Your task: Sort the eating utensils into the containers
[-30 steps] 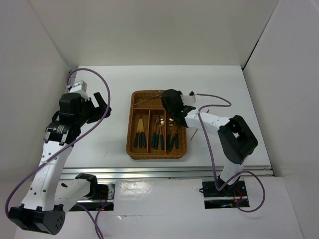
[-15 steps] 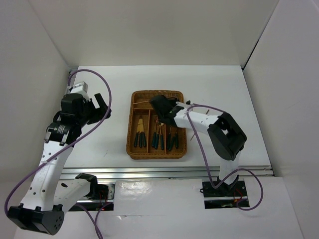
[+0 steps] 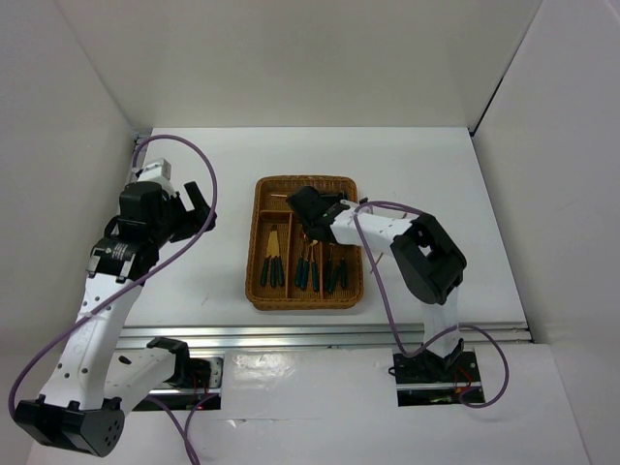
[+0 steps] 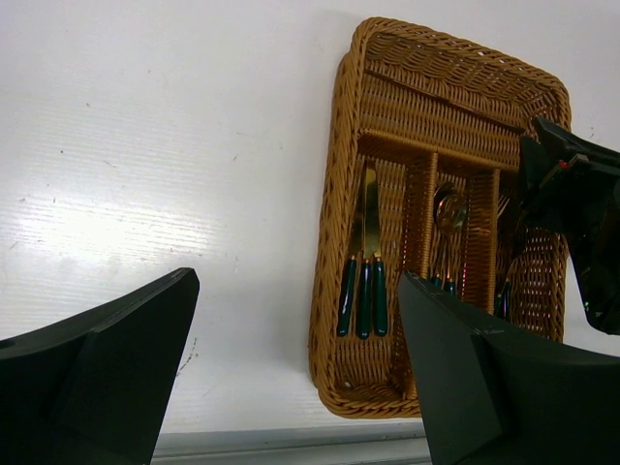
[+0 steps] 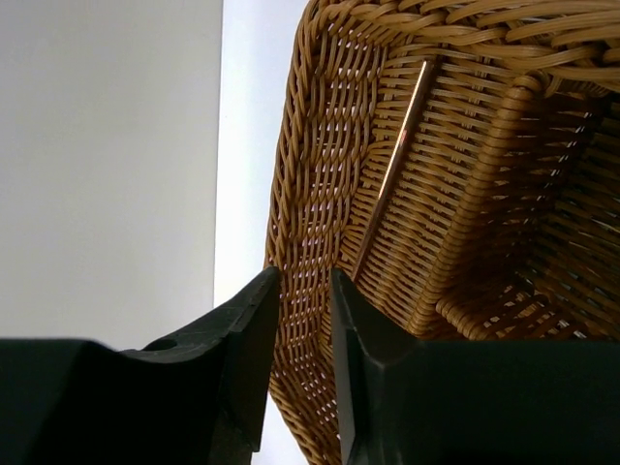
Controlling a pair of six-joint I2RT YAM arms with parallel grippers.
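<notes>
The brown wicker tray [image 3: 260,242] sits mid-table. Green-handled knives [image 3: 274,262], spoons [image 3: 308,263] and forks [image 3: 336,271] lie in its three long sections. They also show in the left wrist view: knives [image 4: 363,286], spoons [image 4: 448,218]. One thin chopstick [image 5: 397,145] lies in the crosswise section [image 3: 279,197]. My right gripper [image 3: 305,206] hangs low over that section. In the right wrist view its fingers [image 5: 303,281] stand a narrow gap apart with nothing between them. The chopstick's near end is beside the right finger. My left gripper [image 3: 191,208] is wide open and empty, left of the tray [image 4: 334,223].
A purple cable [image 3: 383,208] loops from the right arm over the tray's right side. White walls close in the table on the left, back and right. The table's metal front rail [image 3: 329,334] runs just below the tray.
My right gripper has moved left along the crosswise section and dropped lower. The chopstick it carried now lies in that section, outside the fingers. The left arm has not moved.
</notes>
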